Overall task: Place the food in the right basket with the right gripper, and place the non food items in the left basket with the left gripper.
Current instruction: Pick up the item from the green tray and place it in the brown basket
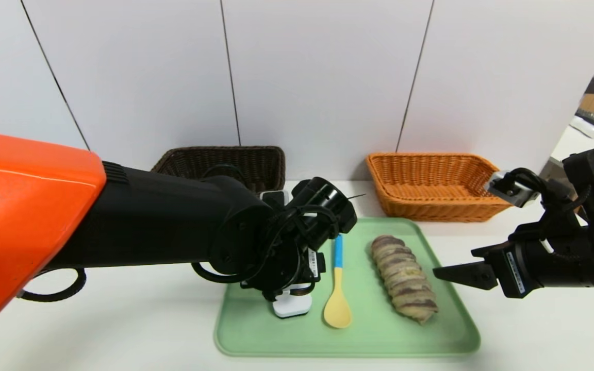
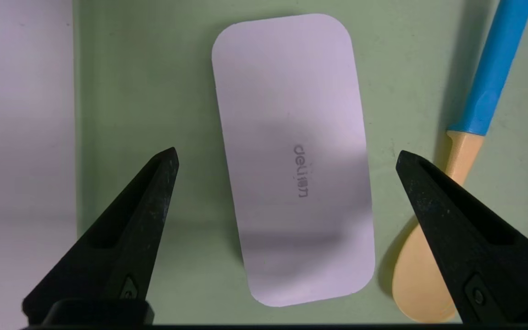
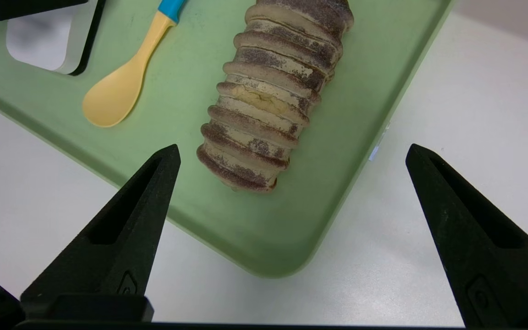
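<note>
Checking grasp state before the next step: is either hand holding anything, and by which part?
Nothing is held. The left hand is open above the white case on the tray. The right hand is open near the bread.

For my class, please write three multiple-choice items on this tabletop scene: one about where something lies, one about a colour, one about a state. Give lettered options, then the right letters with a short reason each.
1. Where does the bread loaf lie?
A. In the orange basket
B. On the green tray
C. On the bare table

2. What colour is the spoon's handle?
A. Blue
B. Red
C. Black

3. In what state is the left hand?
A. Shut on the white case
B. Shut on the spoon
C. Open above the white case

Answers:
1 B: the loaf rests on the green tray, beside the spoon; the orange basket holds nothing.
2 A: the handle is blue, the bowl yellow.
3 C: in the left wrist view its fingers stand apart on either side of the white case, not touching it.
</note>
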Tool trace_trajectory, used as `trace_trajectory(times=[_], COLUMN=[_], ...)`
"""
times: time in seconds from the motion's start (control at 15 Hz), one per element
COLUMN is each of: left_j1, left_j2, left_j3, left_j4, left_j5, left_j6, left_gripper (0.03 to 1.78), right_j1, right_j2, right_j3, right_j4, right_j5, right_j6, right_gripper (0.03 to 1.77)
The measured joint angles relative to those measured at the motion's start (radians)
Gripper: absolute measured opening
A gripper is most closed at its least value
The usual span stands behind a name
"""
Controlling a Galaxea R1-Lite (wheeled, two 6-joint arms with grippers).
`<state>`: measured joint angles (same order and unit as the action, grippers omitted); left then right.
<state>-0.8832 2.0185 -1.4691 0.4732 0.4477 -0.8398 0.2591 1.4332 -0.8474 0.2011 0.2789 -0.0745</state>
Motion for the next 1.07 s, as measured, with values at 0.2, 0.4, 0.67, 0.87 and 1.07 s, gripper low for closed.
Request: trace_trajectory(times=[0.2,0.4,0.67,0.87,1.07], left_j1=[0.01,0.016,0.016,0.016,0.016], left_j2=[0.019,0.034,0.045,0.054,0.058], left_j3=[0.0,-0.001,-0.001,-0.006,-0.006], left_j4=[0.001,0.001,0.001,0.001,0.001], left_j5=[-0.01,-0.011,-0.01,-0.01,-0.01], left_j6=[-0.014,-0.014,-0.016,-0.016,-0.016], left_gripper=[1.69,1.69,1.69,1.69,1.69], right_j1=[0.0,0.0,0.0,0.002,0.003], right_j2=[-0.004,-0.005,-0.009,-0.011,-0.013], right_j3=[0.001,0.002,0.002,0.002,0.002], right_j4=[0.0,0.0,0.0,0.0,0.0], right_j5=[0.0,0.0,0.0,0.0,0.0], right_j6=[0.0,0.0,-0.001,-0.001,-0.001], right_gripper=[1.7,1.7,1.7,1.7,1.7])
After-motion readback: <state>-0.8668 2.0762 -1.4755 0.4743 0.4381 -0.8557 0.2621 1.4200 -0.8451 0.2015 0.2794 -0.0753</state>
